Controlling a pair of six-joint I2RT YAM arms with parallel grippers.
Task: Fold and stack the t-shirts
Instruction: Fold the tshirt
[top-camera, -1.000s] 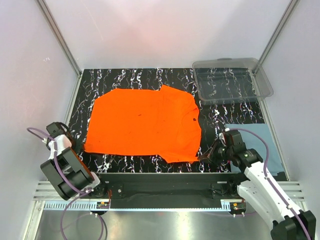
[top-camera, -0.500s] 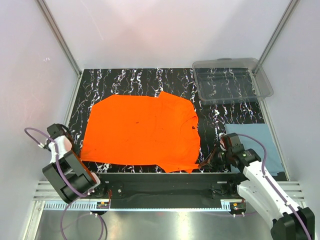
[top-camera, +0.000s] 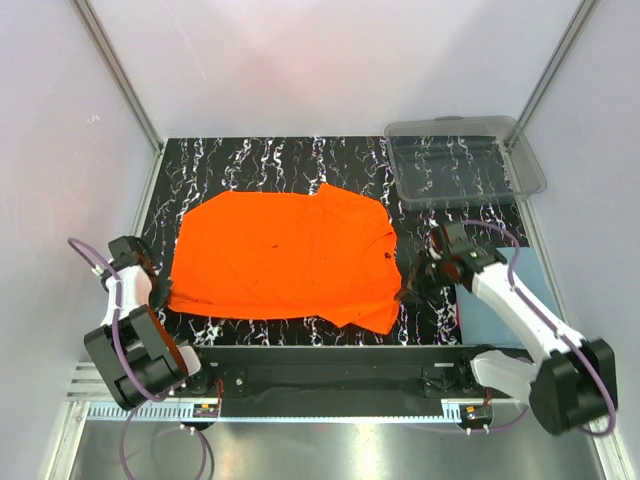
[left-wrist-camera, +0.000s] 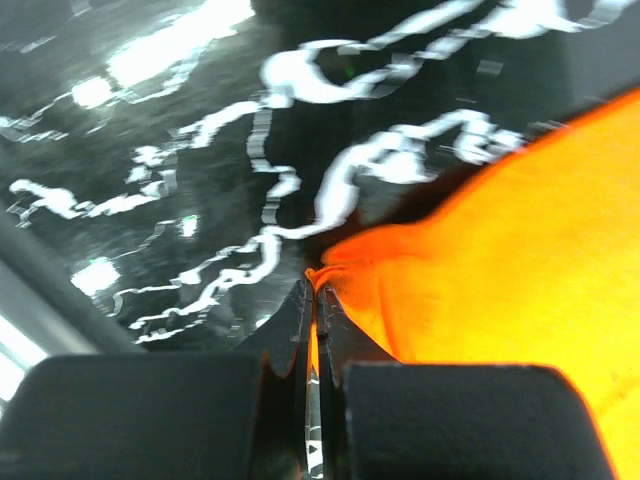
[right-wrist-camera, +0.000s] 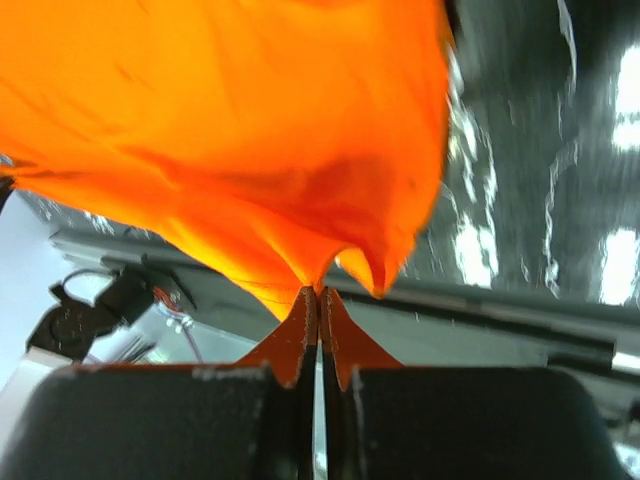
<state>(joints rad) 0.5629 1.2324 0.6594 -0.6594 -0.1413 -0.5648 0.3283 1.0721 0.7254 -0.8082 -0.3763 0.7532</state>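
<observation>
A bright orange t-shirt (top-camera: 285, 255) made of soft cloth lay spread out in the middle of the black surface (top-camera: 250, 160) with white wiggly lines. It was mostly flat, with some soft wrinkles.

The left fingers (top-camera: 160, 290) were at the near left corner of the orange t-shirt. In the left wrist view, the left fingers (left-wrist-camera: 313, 300) were pressed tight together with a thin bit of the orange t-shirt (left-wrist-camera: 500, 260) pinched between them. That corner sat low, right by the surface (left-wrist-camera: 180, 120).

The right fingers (top-camera: 405, 292) were at the near right edge of the shirt. In the right wrist view, the right fingers (right-wrist-camera: 320, 300) were squeezed together too, and they gripped a bunched fold of the orange t-shirt (right-wrist-camera: 230, 130). The cloth made small creases where it was pinched.

A blue-grey t-shirt (top-camera: 480, 325) made of soft cloth lay flat at the right side of the surface, partly under the right arm. It was just beside the orange one, not on it.

A clear plastic bin (top-camera: 465, 160) shaped like a box sat at the far right corner.
</observation>
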